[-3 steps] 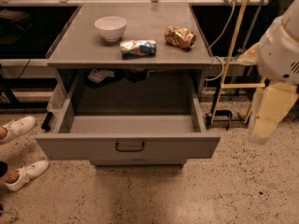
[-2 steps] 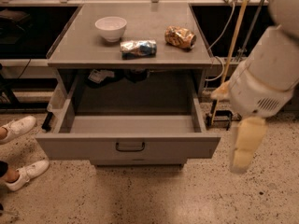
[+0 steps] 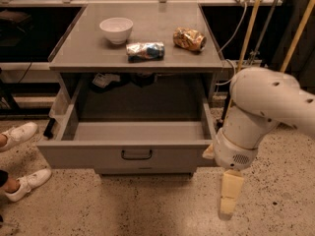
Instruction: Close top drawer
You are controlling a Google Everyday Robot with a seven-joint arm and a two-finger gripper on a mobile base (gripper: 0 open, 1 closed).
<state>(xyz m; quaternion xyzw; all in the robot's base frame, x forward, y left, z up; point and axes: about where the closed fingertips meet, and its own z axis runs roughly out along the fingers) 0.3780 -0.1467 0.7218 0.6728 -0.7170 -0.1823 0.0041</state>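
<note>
The top drawer (image 3: pixel 88 155) is a wide grey metal drawer with a small dark bar handle (image 3: pixel 136 155) at the centre of its front. It stands pulled far out from under the grey table top (image 3: pixel 88 53), and a few dark things lie at the back inside it. My gripper (image 3: pixel 229 198) hangs low at the end of the white arm (image 3: pixel 256 117). It points down at the floor, just right of the drawer's front right corner and slightly in front of it. It holds nothing that I can see.
On the table top lie a white bowl (image 3: pixel 116 29), a blue-and-silver can (image 3: pixel 145 51) and a crumpled brown can. A person's white shoes (image 3: pixel 17 134) stand on the floor at the left. Wooden poles (image 3: pixel 251 18) and cables stand at the back right.
My arm has swung left and down, from the far right edge of view to beside the drawer's front right corner. The drawer has not moved.
</note>
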